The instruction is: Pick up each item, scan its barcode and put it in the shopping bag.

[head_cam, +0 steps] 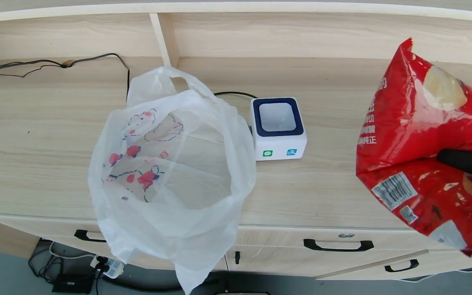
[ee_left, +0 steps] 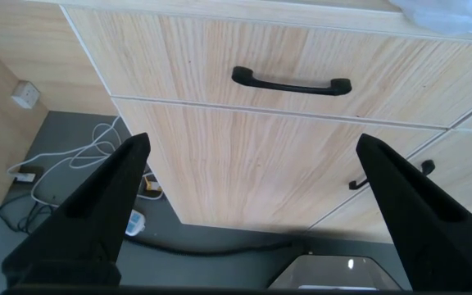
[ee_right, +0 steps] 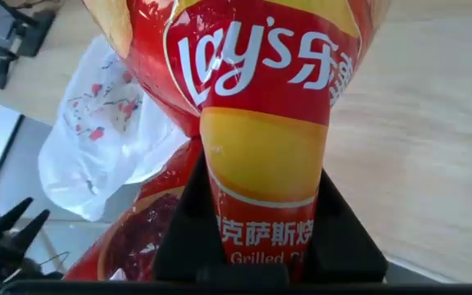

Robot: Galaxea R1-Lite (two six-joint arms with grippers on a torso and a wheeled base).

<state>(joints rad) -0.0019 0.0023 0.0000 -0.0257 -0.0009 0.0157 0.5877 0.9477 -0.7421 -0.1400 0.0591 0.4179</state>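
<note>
A red chip bag (head_cam: 420,151) hangs in the air at the right of the counter, its barcode (head_cam: 393,190) facing me. My right gripper (ee_right: 256,217) is shut on the chip bag (ee_right: 260,123), squeezing its middle; one black finger (head_cam: 469,164) shows across it. The white scanner box (head_cam: 277,128) with a blue-rimmed window stands at the counter's middle, left of the chip bag. An open white shopping bag (head_cam: 170,172) with red prints sits left of the scanner, draping over the front edge. My left gripper (ee_left: 256,213) is open, low in front of the drawers.
Black cables (head_cam: 47,63) run along the back left of the wooden counter (head_cam: 326,184). A raised shelf with a divider (head_cam: 164,39) stands behind. Drawers with black handles (head_cam: 338,246) are below the front edge. A power strip (head_cam: 109,266) lies on the floor.
</note>
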